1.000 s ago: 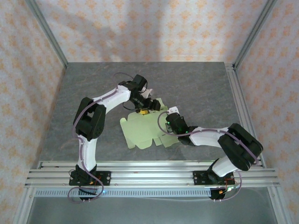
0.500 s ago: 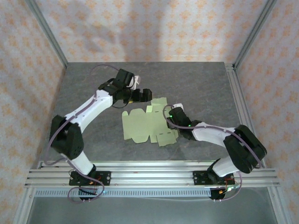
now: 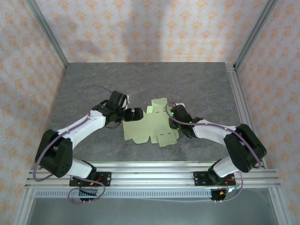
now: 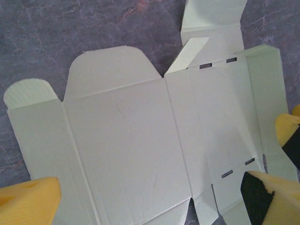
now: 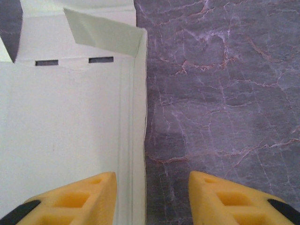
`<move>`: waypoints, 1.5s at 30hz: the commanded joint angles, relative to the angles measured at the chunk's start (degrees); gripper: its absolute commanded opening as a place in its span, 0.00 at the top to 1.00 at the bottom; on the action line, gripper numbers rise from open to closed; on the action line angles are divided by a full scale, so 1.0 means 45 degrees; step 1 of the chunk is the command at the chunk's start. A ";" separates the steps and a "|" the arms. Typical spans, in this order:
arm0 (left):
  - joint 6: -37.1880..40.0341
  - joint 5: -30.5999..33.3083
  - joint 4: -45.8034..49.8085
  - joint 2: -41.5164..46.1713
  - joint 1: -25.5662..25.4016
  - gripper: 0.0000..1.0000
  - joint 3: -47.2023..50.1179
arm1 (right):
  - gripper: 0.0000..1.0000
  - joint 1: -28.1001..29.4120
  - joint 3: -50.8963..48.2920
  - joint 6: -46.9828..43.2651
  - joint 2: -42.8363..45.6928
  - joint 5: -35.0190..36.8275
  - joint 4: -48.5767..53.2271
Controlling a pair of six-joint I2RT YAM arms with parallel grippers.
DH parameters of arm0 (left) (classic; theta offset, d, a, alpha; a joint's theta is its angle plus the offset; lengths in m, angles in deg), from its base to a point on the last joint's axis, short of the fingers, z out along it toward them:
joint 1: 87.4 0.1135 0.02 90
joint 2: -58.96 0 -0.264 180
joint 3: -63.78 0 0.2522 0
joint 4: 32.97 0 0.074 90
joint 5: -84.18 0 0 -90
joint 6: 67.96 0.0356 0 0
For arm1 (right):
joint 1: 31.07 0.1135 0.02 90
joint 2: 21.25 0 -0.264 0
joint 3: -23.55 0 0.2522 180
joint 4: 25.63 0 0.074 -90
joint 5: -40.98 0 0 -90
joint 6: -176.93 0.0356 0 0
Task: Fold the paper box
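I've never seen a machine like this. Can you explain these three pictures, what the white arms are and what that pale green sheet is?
Those are two robot arms, each ending in a two-finger gripper. The wide picture looks down from above and behind; the other two come from cameras on the wrists, so the yellow fingers are the robot's own. On the grey table lies the paper box, an unfolded sheet. The left gripper and the right gripper are open at its opposite edges. Nothing is held.

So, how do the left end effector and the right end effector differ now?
The left end effector is at the left edge of the paper box, the right end effector at its right edge. The left's jaws gape wider than the right's. Both are open, holding nothing.
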 commanded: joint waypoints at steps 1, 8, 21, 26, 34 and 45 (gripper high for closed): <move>-0.0127 0.0068 -0.0662 0.0139 -0.0048 0.00 0.0048 | 0.59 -0.0043 -0.0118 0.0148 -0.0288 0.0275 -0.0542; -0.0133 0.0069 -0.0764 -0.0098 -0.0054 0.00 -0.0052 | 0.65 -0.0043 -0.0738 0.0188 -0.0373 0.0201 -0.1528; -0.0142 -0.0108 -0.0775 -0.0282 -0.0038 0.00 -0.0141 | 0.86 -0.0043 -0.0849 0.0018 -0.0851 -0.0218 -0.1836; -0.0123 -0.0043 -0.0761 -0.0255 -0.0046 0.00 -0.0161 | 0.96 -0.0043 -0.0662 -0.0201 -0.0504 -0.0249 -0.1401; -0.0122 -0.0110 -0.0812 -0.0334 -0.0050 0.00 -0.0172 | 1.00 -0.0043 -0.0444 -0.0552 -0.0290 -0.0436 -0.0893; -0.0457 0.0347 -0.0813 -0.0081 0.0070 0.00 -0.0119 | 1.00 0.0368 0.0109 -0.1239 -0.0091 0.0353 0.0163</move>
